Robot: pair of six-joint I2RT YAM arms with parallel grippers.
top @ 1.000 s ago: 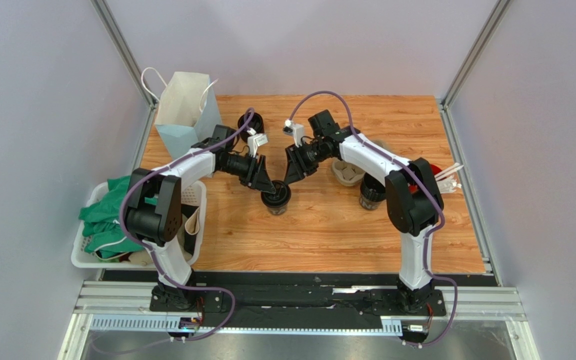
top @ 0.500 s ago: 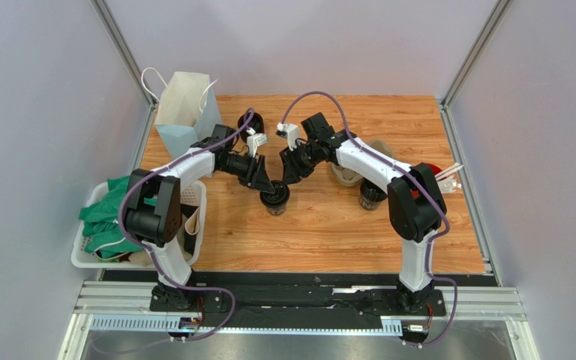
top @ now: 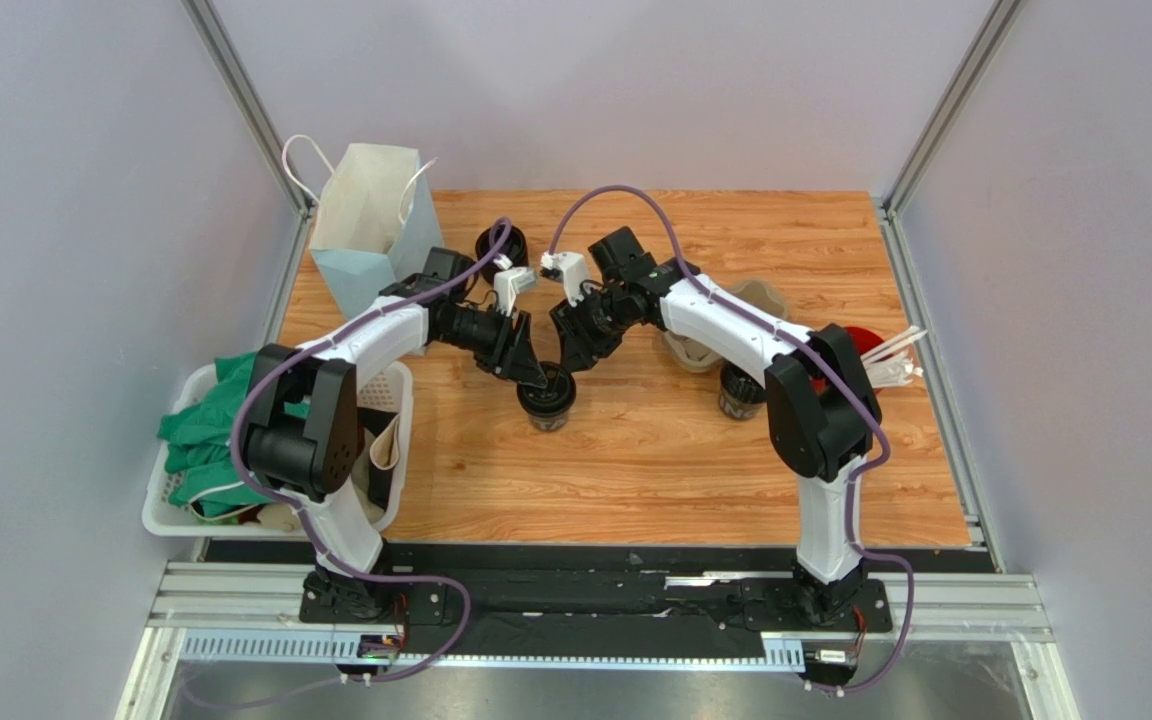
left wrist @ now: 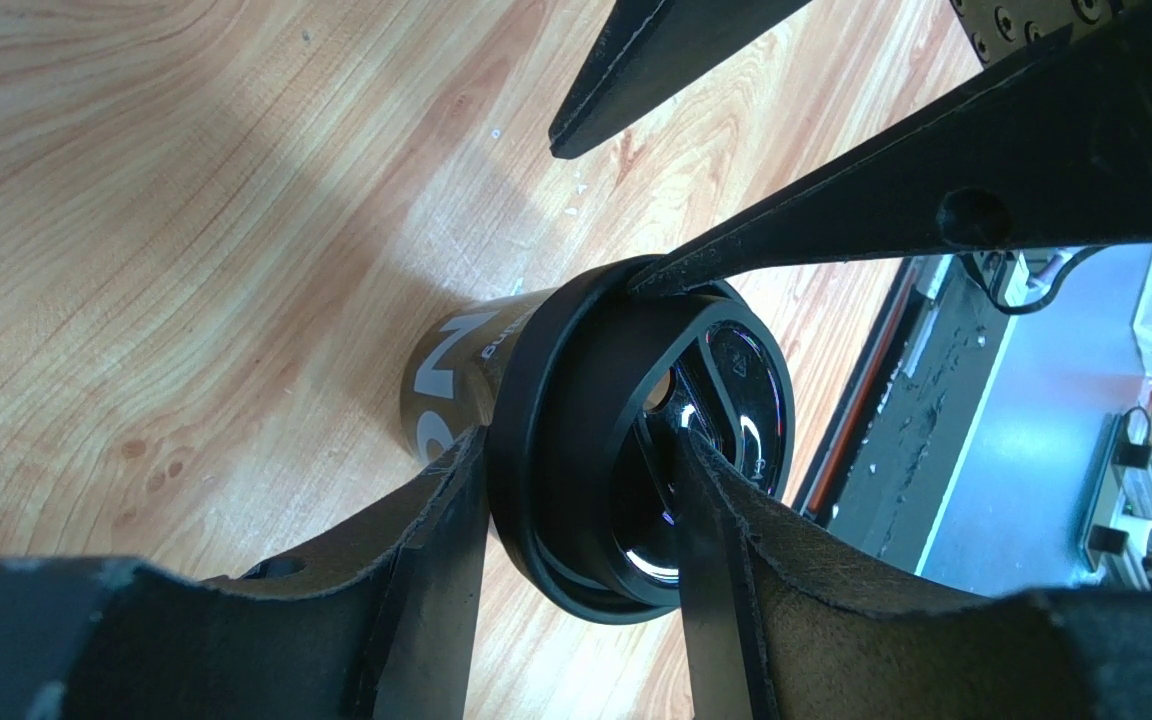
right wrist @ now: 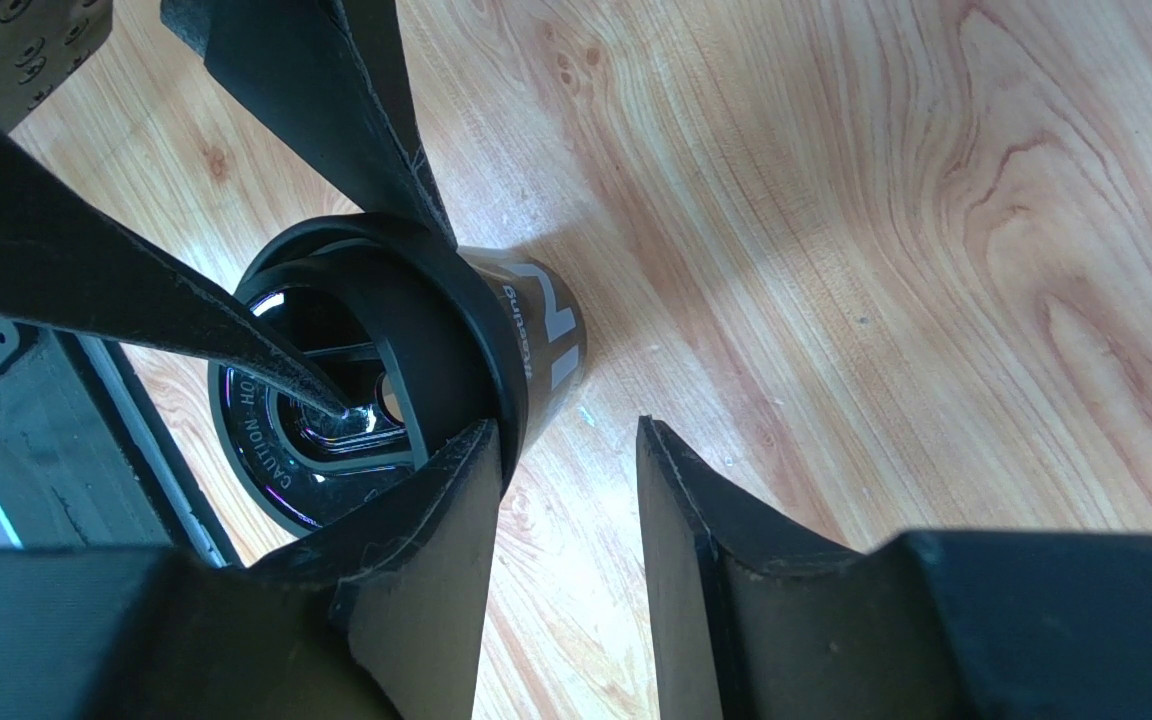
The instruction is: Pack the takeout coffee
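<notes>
The one takeout coffee stands upright on the wooden table. The left gripper is clamped on its lid rim, one finger on the lid's top and the other against the outer wall, while the right gripper has its jaws spread on nothing, one finger just touching that rim. I count two more cups apart from the coffee, a rear black cup behind it and a right-hand black cup near the single cardboard tray, with one red cup with white straws further right. One paper bag stands behind and left of the coffee, and one white basket of green cloth sits well to its left.
</notes>
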